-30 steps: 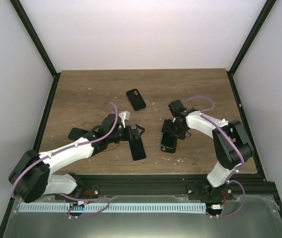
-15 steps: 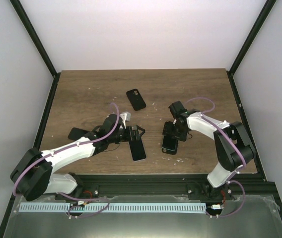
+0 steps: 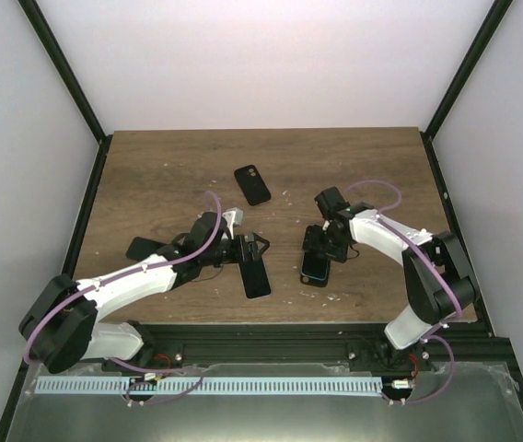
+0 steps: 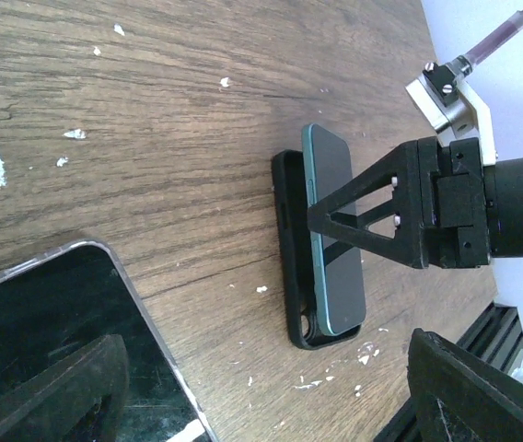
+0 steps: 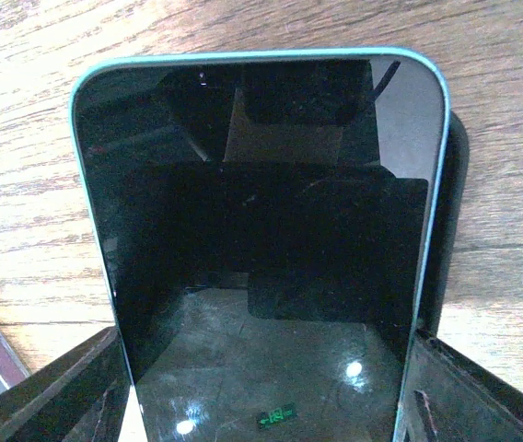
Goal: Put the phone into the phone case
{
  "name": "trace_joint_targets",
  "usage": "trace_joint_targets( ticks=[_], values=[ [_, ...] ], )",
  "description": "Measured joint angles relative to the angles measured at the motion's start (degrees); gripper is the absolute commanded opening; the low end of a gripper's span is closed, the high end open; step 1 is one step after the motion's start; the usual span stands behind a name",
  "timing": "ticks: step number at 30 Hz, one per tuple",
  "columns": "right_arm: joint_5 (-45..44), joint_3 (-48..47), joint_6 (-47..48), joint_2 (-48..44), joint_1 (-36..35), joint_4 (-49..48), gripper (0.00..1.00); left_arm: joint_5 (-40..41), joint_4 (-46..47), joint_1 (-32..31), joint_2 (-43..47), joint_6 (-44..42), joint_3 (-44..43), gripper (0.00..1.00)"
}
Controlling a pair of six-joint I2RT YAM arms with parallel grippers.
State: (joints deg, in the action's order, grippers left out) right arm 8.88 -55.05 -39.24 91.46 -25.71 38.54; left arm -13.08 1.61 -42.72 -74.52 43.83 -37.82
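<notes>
Tabletop [image 3: 151, 175]: right gripper [image 3: 320, 249] tilted down, clasping teal phone [image 3: 313, 270].

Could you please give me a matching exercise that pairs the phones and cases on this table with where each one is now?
Things:
1. teal-edged phone
2. black case
3. clear-rimmed phone
4. black cover with camera cutout

Places:
A. lying alone, farthest from the arms
B. tilted, gripped by the right gripper
C. lying flat at the open left gripper
D. lying flat beneath the tilted phone

Pairs: 1-B, 2-D, 3-C, 4-A
</notes>
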Motion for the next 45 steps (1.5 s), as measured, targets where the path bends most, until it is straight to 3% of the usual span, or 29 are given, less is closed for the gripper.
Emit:
trace_joint_targets(
  ticks=[21, 29, 35, 45],
  values=[
    [0.0, 2.7, 1.2, -0.3, -1.1, -1.5, 0.66, -0.3, 0.0, 0.0, -0.3, 0.0, 0.0, 0.84],
    [-1.0, 2.7, 1.2, -0.3, -1.3, -0.8, 0.75, -1.2, 0.0, 0.0, -0.8, 0.0, -0.1, 0.82],
    [-1.0, 2.9, 1.9, -1.2, -1.4, -0.5, 0.9, -2.2, -0.4, 0.0, -3.0, 0.0, -1.1, 0.8],
    [-0.7, 4.1, 4.3, -4.9, -1.0, -2.0, 0.9, -3.0, -0.9, -0.2, -4.7, 0.2, -2.8, 0.77]
  ],
)
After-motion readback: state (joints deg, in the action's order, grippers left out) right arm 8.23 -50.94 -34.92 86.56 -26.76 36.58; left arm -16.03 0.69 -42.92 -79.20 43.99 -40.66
